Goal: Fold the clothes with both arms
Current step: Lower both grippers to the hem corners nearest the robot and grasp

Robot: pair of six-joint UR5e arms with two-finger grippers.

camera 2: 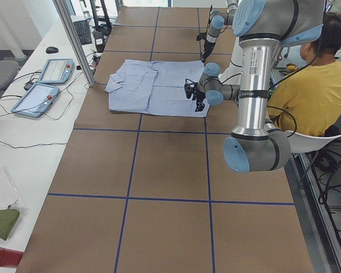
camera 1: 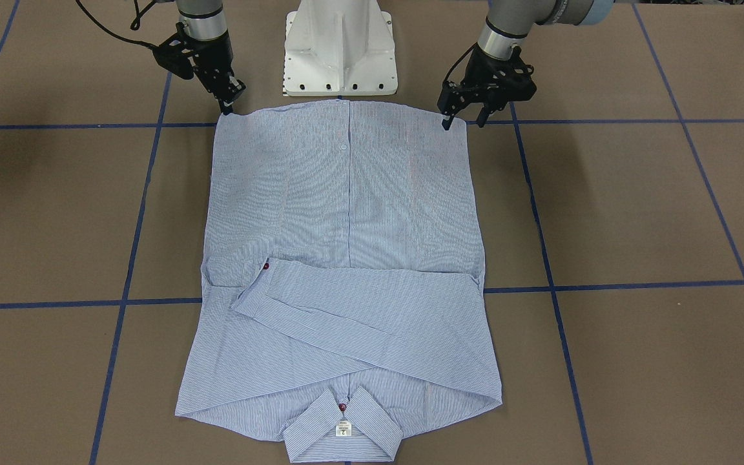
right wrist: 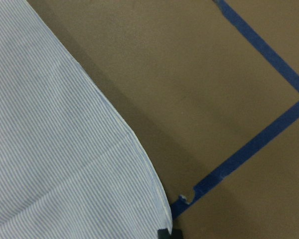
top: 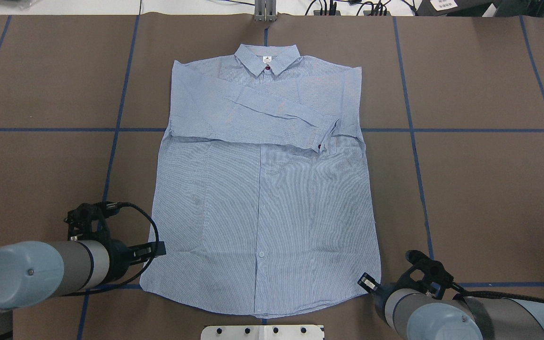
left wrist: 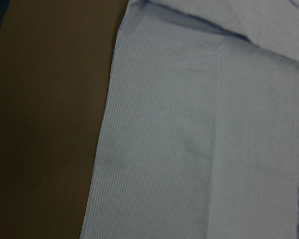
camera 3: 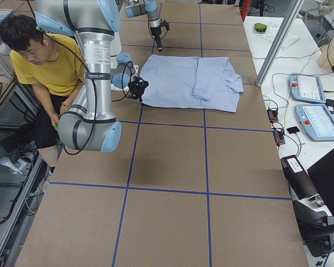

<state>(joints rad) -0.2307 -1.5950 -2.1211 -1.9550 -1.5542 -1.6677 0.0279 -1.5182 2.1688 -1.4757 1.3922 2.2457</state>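
Observation:
The light blue-and-white striped shirt [camera 1: 346, 213] lies flat, front up, on the brown table. Its collar points away from me and its sleeves are folded across the chest. It also shows in the overhead view [top: 262, 198]. My left gripper [camera 1: 464, 121] is open, fingers down, just above the hem corner on my left [top: 156, 249]. The left wrist view shows only shirt cloth [left wrist: 199, 149] beside bare table. My right gripper [camera 1: 233, 100] is shut and stands at the other hem corner [top: 369, 282]. The right wrist view shows that rounded corner [right wrist: 65, 159] with a fingertip [right wrist: 169, 233] beside it.
My white pedestal base [camera 1: 340, 51] stands just behind the hem. Blue tape lines [camera 1: 604, 284] grid the brown table. A person in a yellow shirt [camera 2: 312, 85] sits beside the robot. Control tablets [camera 3: 312, 105] and a metal post [camera 3: 278, 39] stand beyond the collar end.

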